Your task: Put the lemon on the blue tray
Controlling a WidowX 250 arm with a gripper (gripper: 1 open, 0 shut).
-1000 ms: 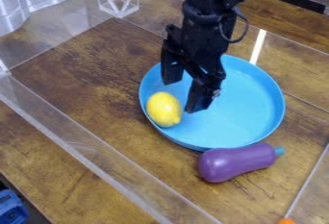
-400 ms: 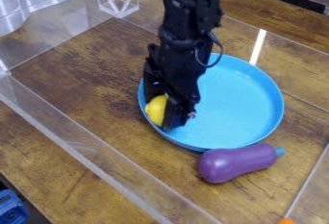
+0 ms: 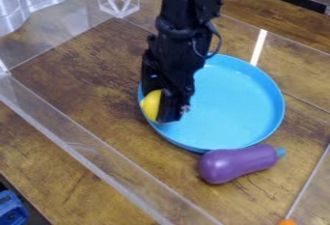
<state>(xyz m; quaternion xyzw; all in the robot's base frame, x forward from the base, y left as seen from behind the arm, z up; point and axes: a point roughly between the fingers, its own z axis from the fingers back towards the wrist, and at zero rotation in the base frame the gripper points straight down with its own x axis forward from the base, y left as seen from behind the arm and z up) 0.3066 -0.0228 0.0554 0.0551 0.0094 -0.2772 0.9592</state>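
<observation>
At the blue tray's (image 3: 245, 98) left rim, my hand (image 3: 164, 109) stands straight down over the lemon (image 3: 151, 104).
My fingers (image 3: 177, 101) sit narrow around the lemon, one on each side, seemingly gripping it, though the far contact is hidden by my own arm. The lemon is just lifted off the tray's floor, at its left rim. The tray rests mid-counter (image 3: 77, 94). A purple eggplant (image 3: 236, 163) lies on the counter just off the tray's near rim, toward the counter's front right edge.
</observation>
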